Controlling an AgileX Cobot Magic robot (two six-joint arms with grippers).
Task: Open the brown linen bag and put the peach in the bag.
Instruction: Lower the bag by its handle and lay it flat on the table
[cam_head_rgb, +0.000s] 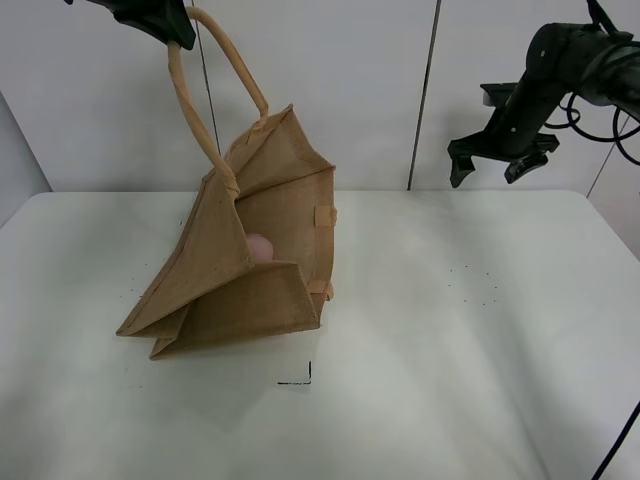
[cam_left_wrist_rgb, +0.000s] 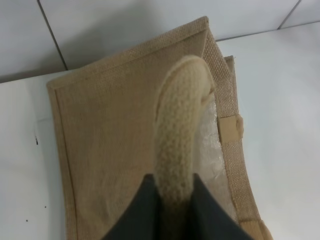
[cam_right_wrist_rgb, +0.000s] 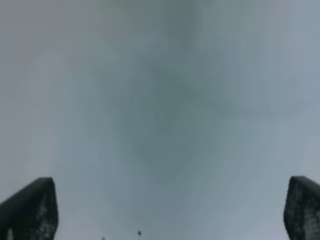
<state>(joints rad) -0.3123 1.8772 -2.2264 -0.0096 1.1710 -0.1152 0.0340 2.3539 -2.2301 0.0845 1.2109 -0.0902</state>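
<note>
The brown linen bag (cam_head_rgb: 250, 260) stands tilted on the white table, its mouth open toward the right. My left gripper (cam_head_rgb: 172, 30) is shut on one of its loop handles (cam_head_rgb: 190, 100) and holds it up high at the top left. The left wrist view shows the rolled handle (cam_left_wrist_rgb: 180, 135) pinched between my dark fingers (cam_left_wrist_rgb: 145, 210), with the bag's panel (cam_left_wrist_rgb: 110, 150) below. The peach (cam_head_rgb: 260, 247) lies inside the bag, pink and partly hidden by the side flap. My right gripper (cam_head_rgb: 502, 160) is open and empty, raised at the upper right, far from the bag.
The white table (cam_head_rgb: 480, 330) has a small black corner mark (cam_head_rgb: 300, 378) in front of the bag. A pale panelled wall (cam_head_rgb: 380, 90) stands behind. The right wrist view shows only blurred grey surface between its fingertips (cam_right_wrist_rgb: 30, 210).
</note>
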